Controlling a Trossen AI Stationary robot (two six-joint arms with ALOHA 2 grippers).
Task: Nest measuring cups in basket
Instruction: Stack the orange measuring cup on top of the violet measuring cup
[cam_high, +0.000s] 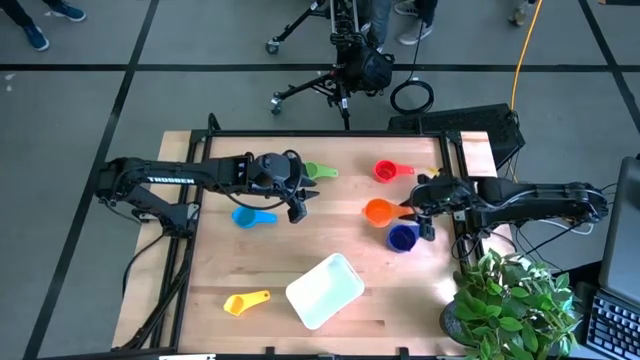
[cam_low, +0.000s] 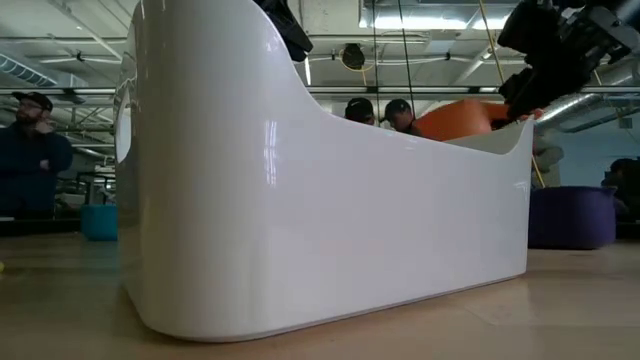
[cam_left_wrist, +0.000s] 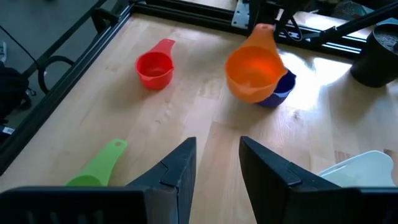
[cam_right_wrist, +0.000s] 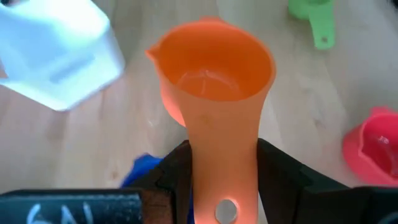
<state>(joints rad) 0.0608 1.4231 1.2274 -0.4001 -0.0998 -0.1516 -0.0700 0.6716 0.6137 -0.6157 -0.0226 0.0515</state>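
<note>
My right gripper (cam_right_wrist: 224, 180) is shut on the orange cup (cam_high: 380, 211), which hangs over the dark blue cup (cam_high: 403, 238) at the table's right. My left gripper (cam_left_wrist: 217, 171) is open and touches nothing, hovering between the green cup (cam_high: 320, 171) and a light blue cup (cam_high: 250, 216). The red cup (cam_high: 385, 171) stands near the far edge. The yellow cup (cam_high: 245, 301) lies near the front left. The white basket (cam_high: 325, 290) rests on its base at the front middle. Only one light blue cup shows. My right gripper pinches the orange cup's flat handle (cam_right_wrist: 225, 155) between its two fingers (cam_right_wrist: 171, 171), coming at a downward slant from the table's right, along the handle. The cup (cam_low: 465, 118) is lifted clear of the table, bowl (cam_right_wrist: 214, 68) opening upward, and sticks out beyond the fingertips.
A potted plant (cam_high: 510, 300) stands at the front right corner. A black frame (cam_high: 330, 133) runs along the table's far edge. People (cam_low: 30, 140) stand in the room behind. Bare wood lies between the basket and the cups (cam_high: 340, 235).
</note>
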